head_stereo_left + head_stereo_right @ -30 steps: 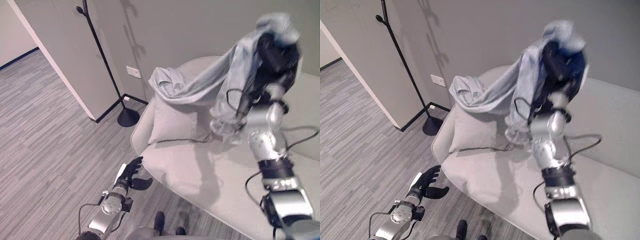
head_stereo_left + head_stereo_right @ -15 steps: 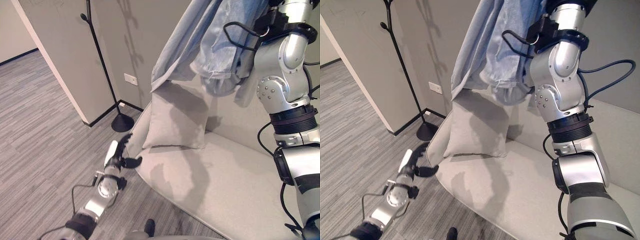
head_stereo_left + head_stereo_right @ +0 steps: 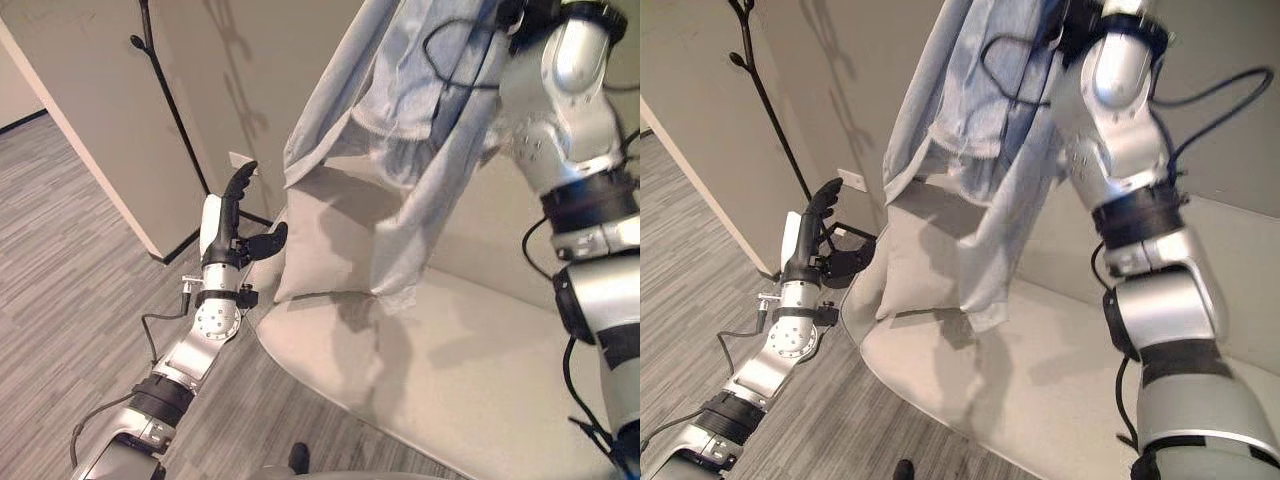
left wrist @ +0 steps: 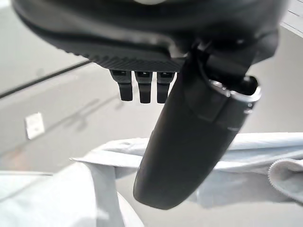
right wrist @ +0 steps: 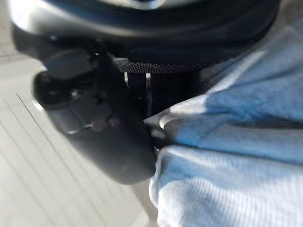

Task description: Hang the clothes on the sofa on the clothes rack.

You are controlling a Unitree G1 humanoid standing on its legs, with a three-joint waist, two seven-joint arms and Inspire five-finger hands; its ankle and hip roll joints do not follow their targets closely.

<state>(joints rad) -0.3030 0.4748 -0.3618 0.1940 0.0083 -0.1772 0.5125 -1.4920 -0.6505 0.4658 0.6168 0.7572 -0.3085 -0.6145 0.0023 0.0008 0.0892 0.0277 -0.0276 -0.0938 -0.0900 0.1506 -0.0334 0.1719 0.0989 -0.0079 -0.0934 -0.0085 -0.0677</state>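
shirt (image 3: 420, 120): soft, thin pale-blue cloth, matt, creased, with a stitched hem
sofa (image 3: 470, 370): light beige woven cloth, matt and smooth
cushion (image 3: 325, 250): same beige cloth, matt, softly dented
rack (image 3: 170, 110): thin black metal pole, dull sheen
floor (image 3: 60, 260): grey wood-look planks, streaked grain, matt
wall (image 3: 270, 70): plain painted surface, smooth and matt
left hand (image 3: 232, 225): dark matt plastic, white cover along one side
right hand (image 5: 109, 127): dark plastic, faintly glossy, finely ribbed edge
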